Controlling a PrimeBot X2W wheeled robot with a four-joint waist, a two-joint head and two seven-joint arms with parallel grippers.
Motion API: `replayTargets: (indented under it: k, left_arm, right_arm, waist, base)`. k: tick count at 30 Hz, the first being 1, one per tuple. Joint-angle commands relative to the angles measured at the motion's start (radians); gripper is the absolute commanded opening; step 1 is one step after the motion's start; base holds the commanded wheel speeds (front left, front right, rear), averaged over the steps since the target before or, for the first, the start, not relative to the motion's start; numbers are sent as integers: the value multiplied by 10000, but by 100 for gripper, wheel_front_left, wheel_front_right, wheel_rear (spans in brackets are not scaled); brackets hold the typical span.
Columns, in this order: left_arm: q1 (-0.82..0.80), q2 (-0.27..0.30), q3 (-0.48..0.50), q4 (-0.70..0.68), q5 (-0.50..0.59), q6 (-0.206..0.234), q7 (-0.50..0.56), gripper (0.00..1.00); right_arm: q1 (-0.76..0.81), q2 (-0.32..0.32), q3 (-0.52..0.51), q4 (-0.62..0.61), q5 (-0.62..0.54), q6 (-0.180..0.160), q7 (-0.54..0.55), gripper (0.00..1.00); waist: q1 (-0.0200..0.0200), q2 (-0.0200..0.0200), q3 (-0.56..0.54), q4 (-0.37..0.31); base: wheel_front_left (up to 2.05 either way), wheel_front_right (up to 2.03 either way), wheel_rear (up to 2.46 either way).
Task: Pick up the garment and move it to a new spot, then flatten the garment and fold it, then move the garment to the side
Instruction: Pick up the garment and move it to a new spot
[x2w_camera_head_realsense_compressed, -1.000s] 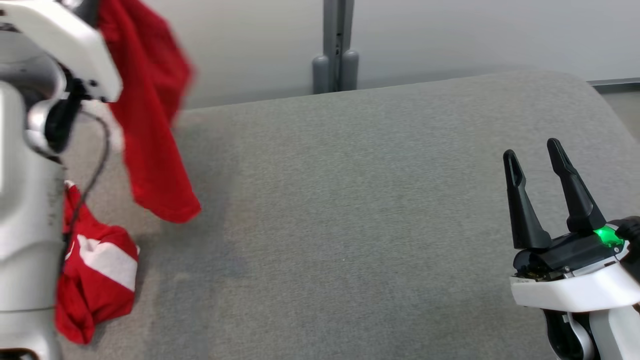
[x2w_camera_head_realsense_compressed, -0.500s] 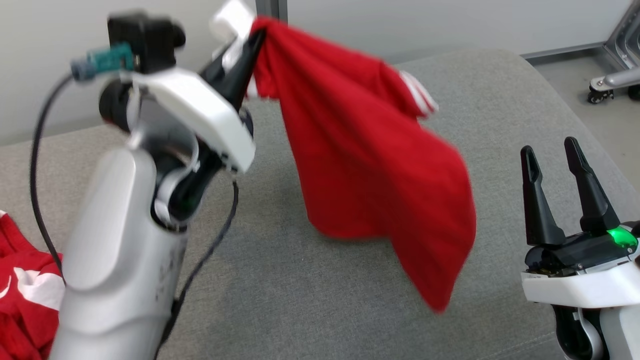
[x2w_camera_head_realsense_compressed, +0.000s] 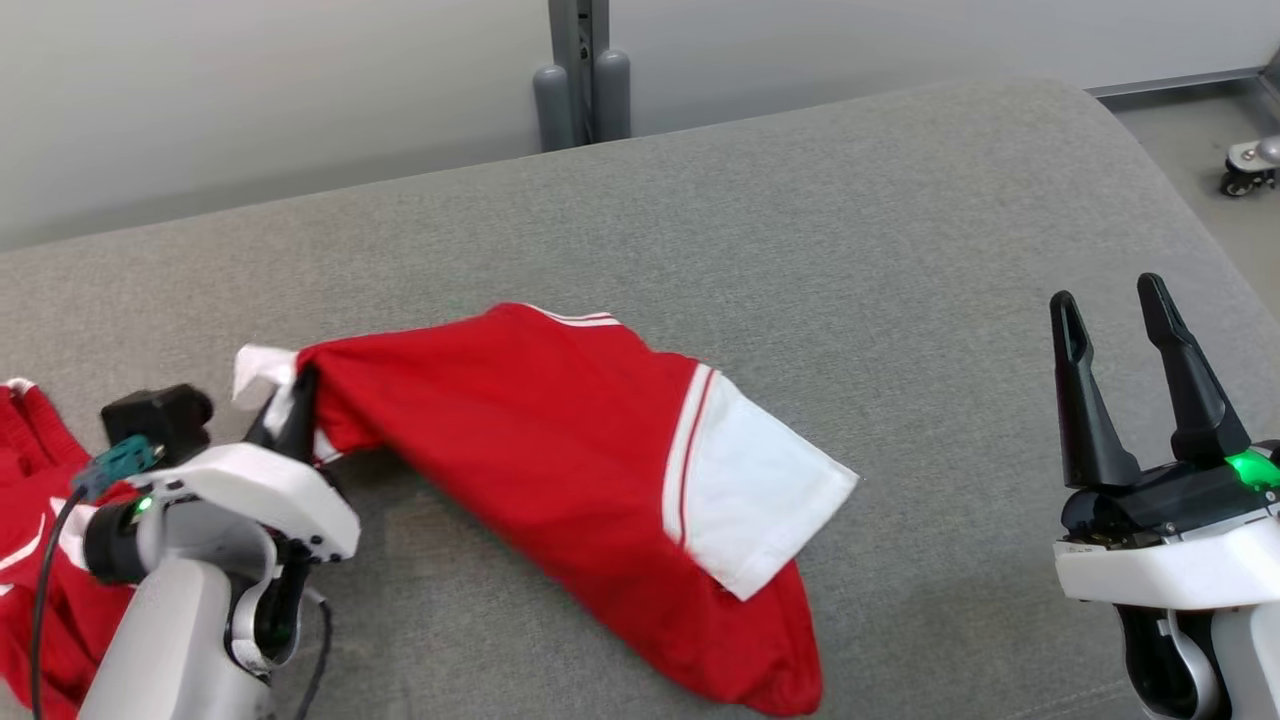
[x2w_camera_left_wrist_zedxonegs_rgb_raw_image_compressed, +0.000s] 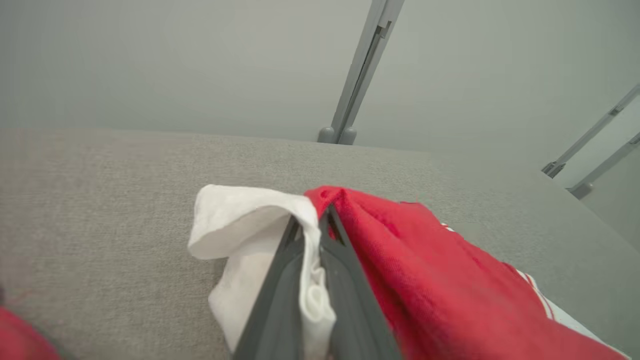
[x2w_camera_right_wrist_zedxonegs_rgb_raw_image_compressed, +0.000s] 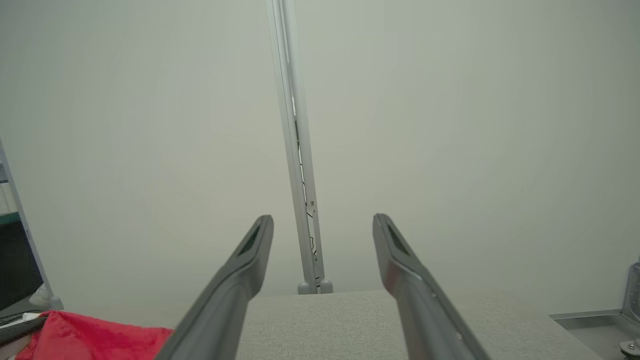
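Count taken from my station. Grippers of mine: 2, the left gripper (x2w_camera_head_realsense_compressed: 298, 388) and the right gripper (x2w_camera_head_realsense_compressed: 1108, 298), each with 2 dark fingers, 4 fingers in all. Red garments: 2, namely 1 spread garment (x2w_camera_head_realsense_compressed: 540, 430) and 1 heaped garment (x2w_camera_head_realsense_compressed: 75, 600). Grey cushion (x2w_camera_head_realsense_compressed: 850, 250): 1. Upright post (x2w_camera_head_realsense_compressed: 580, 50): 1, with 2 rounded feet. Caster wheel (x2w_camera_head_realsense_compressed: 1238, 182): 1.
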Motion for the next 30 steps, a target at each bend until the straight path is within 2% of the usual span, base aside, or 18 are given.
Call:
replayTargets:
  k: [1,3,5,6,7,8,13,18,23,30]
  left_arm:
    - [34,127,154,246,182,167,-444,0]
    - [57,198,218,680,361,306,-909,0]
    - [35,78,171,1048,318,227,-1148,0]
    - [-8,12,142,1221,281,181,-1218,16]
    - [-51,0,98,1371,288,118,-1287,56]
    - [-109,-31,64,1496,309,112,-1367,100]
    - [-246,-152,-220,1836,572,-5,-1908,100]
    - [-39,-6,-347,1566,913,297,-2345,100]
    - [318,276,-361,619,1200,683,-2393,100]
    - [1013,322,-453,-932,1382,1023,-2375,100]
  right_arm:
    - [-51,-87,-22,-8,64,15,-2,100]
    - [-55,-130,-7,-5,69,15,-2,100]
    - [-46,-181,17,8,73,15,-2,100]
    - [-45,-212,27,15,76,15,-2,100]
    - [-44,-236,40,24,76,15,-2,100]
    - [-44,-250,62,29,73,15,-2,100]
    - [15,-273,127,69,51,15,-2,100]
    - [149,-321,102,132,33,15,-2,100]
    - [307,-378,3,128,13,15,-2,100]
    - [563,-335,-205,169,45,15,-2,100]
  waist:
    - [0,0,15,122]
    - [0,0,11,229]
    - [0,0,12,329]
    - [0,0,12,379]
    - [0,0,7,425]
    - [0,0,-2,465]
    - [0,0,-121,606]
    - [0,0,-369,702]
    - [0,0,-521,806]
    - [0,0,-609,934]
  base:
    - [0,0,0]
    - [0,0,0]
    - [0,0,0]
    - [0,0,0]
    - [0,0,0]
    - [0,0,0]
    - [0,0,0]
    - [0,0,0]
    - [0,0,0]
    - [0,0,0]
